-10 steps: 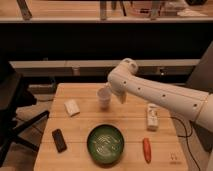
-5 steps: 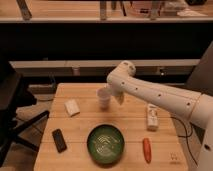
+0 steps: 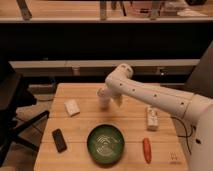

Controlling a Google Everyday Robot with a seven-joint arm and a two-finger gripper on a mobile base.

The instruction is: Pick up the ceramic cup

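your gripper (image 3: 111, 97) hangs spread just beside the small, pale, tapered ceramic cup (image 3: 102, 99), which stands on the wooden table (image 3: 75, 127) at 12 o'clock from the round green bowl (image 3: 105, 144).

On the bench (image 3: 82, 92), the ceramic cup (image 3: 103, 97) stands mid-rear with the tool (image 3: 116, 99) just to its right; a block (image 3: 72, 107) lies left, a bottle (image 3: 152, 118) right. Along the front, left to right: a flat device (image 3: 59, 140), a bowl (image 3: 106, 144), a carrot (image 3: 146, 150).

gripper (image 3: 116, 100) beside ceramic cup (image 3: 103, 98) — blurred, arm (image 3: 155, 99) cropped
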